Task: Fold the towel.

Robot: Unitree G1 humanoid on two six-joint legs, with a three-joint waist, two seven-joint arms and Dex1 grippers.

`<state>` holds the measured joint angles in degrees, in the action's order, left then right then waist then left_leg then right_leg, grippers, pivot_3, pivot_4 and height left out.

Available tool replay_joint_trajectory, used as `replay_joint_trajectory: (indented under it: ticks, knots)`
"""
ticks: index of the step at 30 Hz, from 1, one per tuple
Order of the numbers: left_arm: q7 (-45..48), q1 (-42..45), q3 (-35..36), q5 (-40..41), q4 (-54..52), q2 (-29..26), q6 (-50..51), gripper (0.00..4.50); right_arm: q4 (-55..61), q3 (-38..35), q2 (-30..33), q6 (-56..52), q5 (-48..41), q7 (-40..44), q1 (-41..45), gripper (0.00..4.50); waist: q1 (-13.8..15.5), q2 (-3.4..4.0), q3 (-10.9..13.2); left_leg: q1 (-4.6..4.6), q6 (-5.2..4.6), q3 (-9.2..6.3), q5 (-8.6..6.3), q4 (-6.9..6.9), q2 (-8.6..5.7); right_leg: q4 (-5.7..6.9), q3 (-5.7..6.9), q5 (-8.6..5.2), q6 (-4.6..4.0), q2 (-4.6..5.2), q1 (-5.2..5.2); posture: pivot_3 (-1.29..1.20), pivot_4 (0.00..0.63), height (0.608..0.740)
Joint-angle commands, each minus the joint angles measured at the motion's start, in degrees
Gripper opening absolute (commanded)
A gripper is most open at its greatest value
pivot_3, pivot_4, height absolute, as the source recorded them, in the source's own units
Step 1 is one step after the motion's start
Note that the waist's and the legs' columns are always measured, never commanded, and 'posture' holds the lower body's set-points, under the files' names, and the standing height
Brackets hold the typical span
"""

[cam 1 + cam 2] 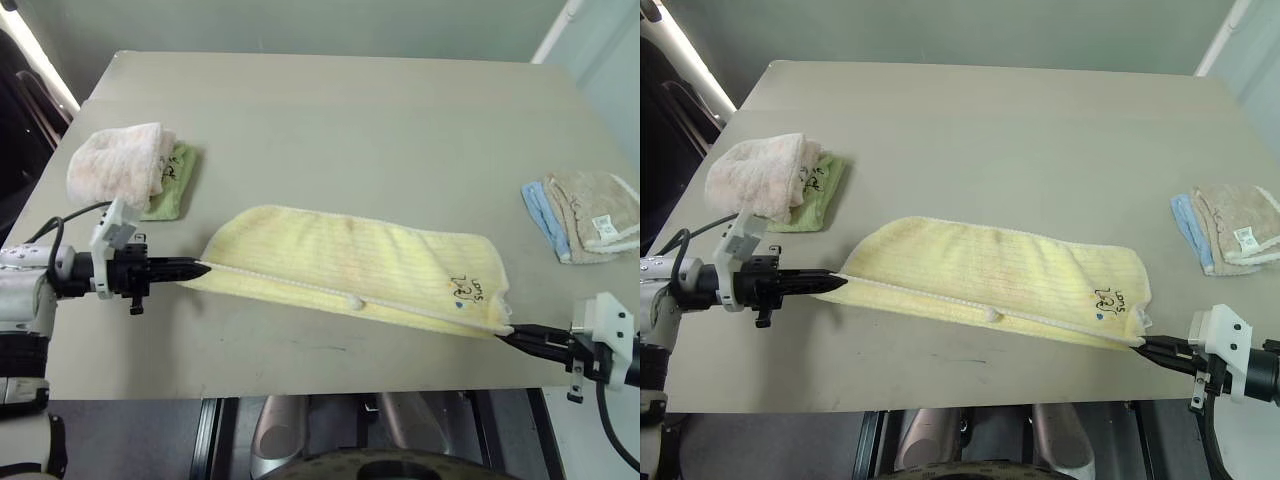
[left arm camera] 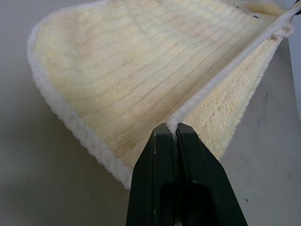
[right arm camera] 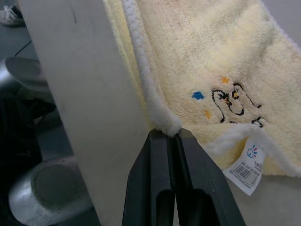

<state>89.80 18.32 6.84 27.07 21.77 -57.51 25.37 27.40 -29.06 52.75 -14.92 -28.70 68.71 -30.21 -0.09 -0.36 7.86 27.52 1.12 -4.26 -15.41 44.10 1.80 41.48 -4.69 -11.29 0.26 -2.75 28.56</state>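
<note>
Yellow terry towel [image 1: 350,265]: near desk [image 1: 330,120] front edge, first lengthwise fold under way. Left tool [image 1: 196,267], right tool [image 1: 512,333]: both clamped on corded-edge corners. Remaining after that: further crosswise fold, by my judgement.

I look down on a wide beige table [image 1: 330,120] with a matte, lightly scuffed top. Behind its far edge I see a plain grey-green wall [image 1: 300,25]. A bright strip of light [image 1: 40,60] runs along my left, a white pipe [image 1: 555,30] at far right. Below the near edge lies a dark floor [image 3: 19,141].
</note>
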Motion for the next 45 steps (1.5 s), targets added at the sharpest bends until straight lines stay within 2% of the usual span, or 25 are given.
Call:
replay_joint_trajectory:
  ticks: [1,6,10,21,28,31,39,41,43,45]
  knots:
    - [-1.23,2.56,2.58,-1.58,4.12,-2.82,-1.37,0.03,-4.51,-5.84,2.65,-2.39,2.27,-2.94,3.25,0.0,0.0,0.0,0.0,0.04,0.05,0.0,-0.03,0.01,0.0,0.01,0.0,0.0,0.0,0.0,0.04,0.0,0.15,0.697]
    - [-4.3,7.86,1.5,-2.46,8.58,0.02,-5.39,0.03,-7.32,-3.62,3.65,-3.93,2.15,-5.64,10.78,0.0,0.19,0.01,-0.06,0.1,-0.1,-0.02,0.05,0.02,0.0,0.02,0.0,0.06,-0.1,0.0,0.1,0.0,0.15,0.697]
    - [-5.88,11.56,0.77,-3.58,12.33,2.08,-8.93,0.03,-9.69,-0.89,3.91,-4.19,2.75,-7.26,16.34,0.0,0.27,0.03,-0.07,0.14,-0.21,-0.01,-0.02,-0.02,0.0,0.06,0.01,0.25,-0.51,0.0,0.16,0.0,0.15,0.697]
    - [-13.28,23.96,-1.2,-10.96,28.78,8.72,-26.72,0.03,-18.81,9.31,3.71,-1.28,7.55,-9.74,28.36,0.0,0.42,0.02,-0.07,0.1,-0.47,0.03,0.08,0.04,0.0,-0.04,0.02,0.47,-0.38,0.02,0.03,0.0,0.15,0.697]
    - [-18.8,31.23,-2.23,-15.56,39.82,13.59,-35.43,0.03,-27.74,16.37,0.25,4.64,12.53,-14.44,38.16,0.0,0.37,0.03,-0.07,0.03,-0.51,0.04,0.1,0.02,0.0,-0.19,0.02,0.67,-0.08,0.02,-0.06,0.0,0.15,0.697]
    - [-19.69,32.72,-2.62,-17.35,42.69,14.56,-37.43,0.03,-30.34,18.24,-1.0,6.07,13.91,-15.52,40.52,0.0,0.35,0.04,-0.06,0.04,-0.52,0.05,0.1,-0.01,0.0,-0.31,0.02,0.93,0.32,0.02,-0.06,0.0,0.15,0.697]
    - [-19.68,33.98,-2.85,-20.35,46.24,15.49,-37.12,0.03,-32.79,21.03,-2.66,6.32,14.99,-16.34,42.86,0.0,0.37,0.05,-0.05,0.09,-0.59,0.1,0.14,0.0,0.0,-0.47,0.0,1.04,0.38,0.03,-0.08,0.0,0.15,0.697]
    - [-18.59,34.31,-2.43,-20.0,46.52,15.82,-35.89,0.48,-32.8,21.33,-2.69,5.8,14.63,-16.0,42.86,0.0,0.42,0.05,-0.05,0.1,-0.59,0.1,0.15,0.0,0.0,-0.47,0.0,1.03,0.38,0.03,-0.09,0.0,0.15,0.697]
    - [-19.54,34.66,-2.17,-20.06,46.62,16.12,-35.65,1.01,-32.85,20.86,-3.26,4.57,13.42,-16.0,43.48,0.5,0.39,0.05,-0.05,0.11,-0.59,0.11,0.14,0.01,0.0,-0.48,0.0,1.03,0.38,0.03,-0.08,0.0,0.15,0.697]
    - [-20.23,34.77,-2.14,-20.39,46.68,16.22,-35.71,1.78,-32.78,20.58,-3.63,4.04,12.86,-15.89,44.05,1.05,0.41,0.05,-0.05,0.11,-0.6,0.12,0.15,0.01,0.0,-0.48,-0.01,1.04,0.37,0.03,-0.08,0.0,0.15,0.697]
